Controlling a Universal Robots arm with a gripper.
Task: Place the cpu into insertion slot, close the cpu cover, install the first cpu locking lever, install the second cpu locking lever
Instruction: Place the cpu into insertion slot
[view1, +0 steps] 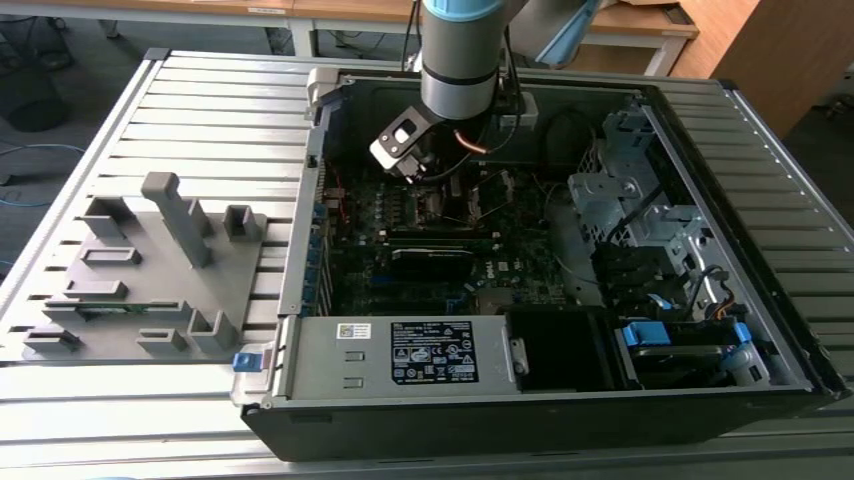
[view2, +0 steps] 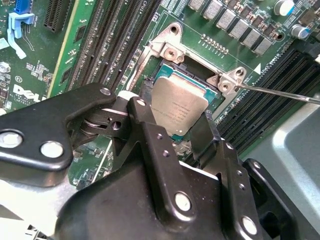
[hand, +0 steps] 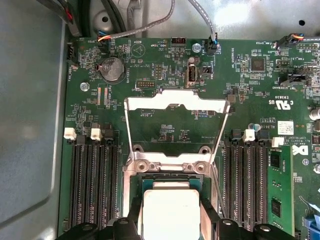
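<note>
My gripper is shut on the cpu, a flat square chip with a dull silver top, with one black finger on each of two opposite edges. The chip sits low over the insertion slot, roughly level, and covers most of its dark centre. In the first wrist view the cpu lies between the fingers, just below the slot's silvery hinge rim. The cpu cover is swung open, away from the slot. A thin wire lever sticks out beside the slot. In the exterior view the gripper is down inside the computer case.
Black memory slots flank the socket on both sides. The open case holds a drive cage and a power supply. A grey fixture block stands at the exterior view's left on the slatted table.
</note>
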